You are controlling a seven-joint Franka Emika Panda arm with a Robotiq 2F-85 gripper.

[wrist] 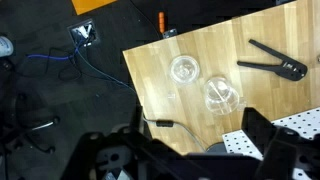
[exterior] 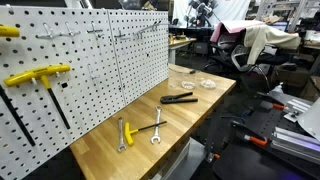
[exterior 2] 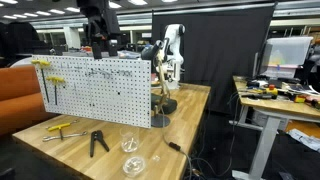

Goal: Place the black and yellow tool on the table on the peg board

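Your gripper (wrist: 185,150) hangs spread wide with nothing between its fingers, over the bench (wrist: 230,45) near the end of the peg board (wrist: 295,125). In the wrist view, two clear cups (wrist: 183,68) sit just ahead of the gripper, with the black pliers (wrist: 275,65) further off. The black and yellow tool (exterior 2: 65,128) lies flat on the bench, well apart from your gripper, beyond the pliers and in front of the peg board.

Pliers (wrist: 275,65) and two clear dishes (wrist: 219,95) obstruct the table (wrist: 230,40) before the peg board (exterior 2: 100,90); two wrenches and a yellow-handled hex key lie nearby.
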